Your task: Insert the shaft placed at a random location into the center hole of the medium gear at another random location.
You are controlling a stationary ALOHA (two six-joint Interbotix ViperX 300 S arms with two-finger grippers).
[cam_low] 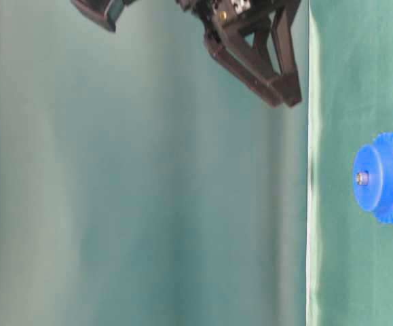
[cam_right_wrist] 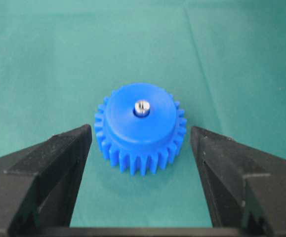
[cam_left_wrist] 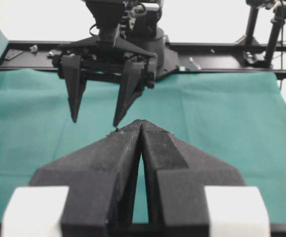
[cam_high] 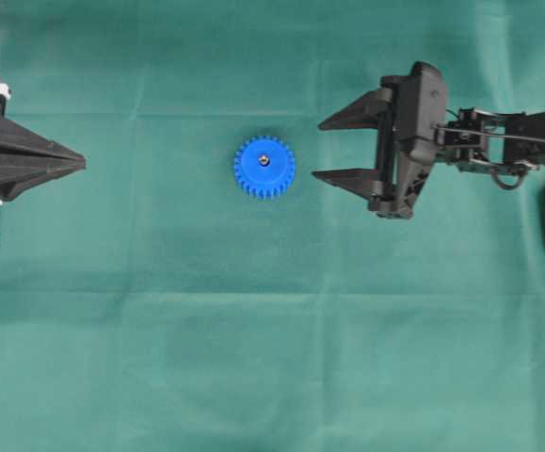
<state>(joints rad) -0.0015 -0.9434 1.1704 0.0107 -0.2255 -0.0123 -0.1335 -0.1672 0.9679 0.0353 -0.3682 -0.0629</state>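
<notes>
Your surface (cam_high: 159,358) is a green cloth, bare except for one gear. Your right arm's jaws (cam_high: 336,148) stand wide open with nothing between them, raised and just clear of the gear (cam_high: 264,167), which suggests they have let go. Your left arm's jaws (cam_high: 76,163) are pressed together, empty, parked well away from it. The pin (cam_right_wrist: 142,107) sits upright in the center hole (cam_right_wrist: 142,110), only its tip showing, so the insertion looks finished.

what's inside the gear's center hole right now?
The shaft sits in the center hole of the medium gear, its silver tip poking just above the hub. How deep it goes is hidden by the gear body.
</notes>
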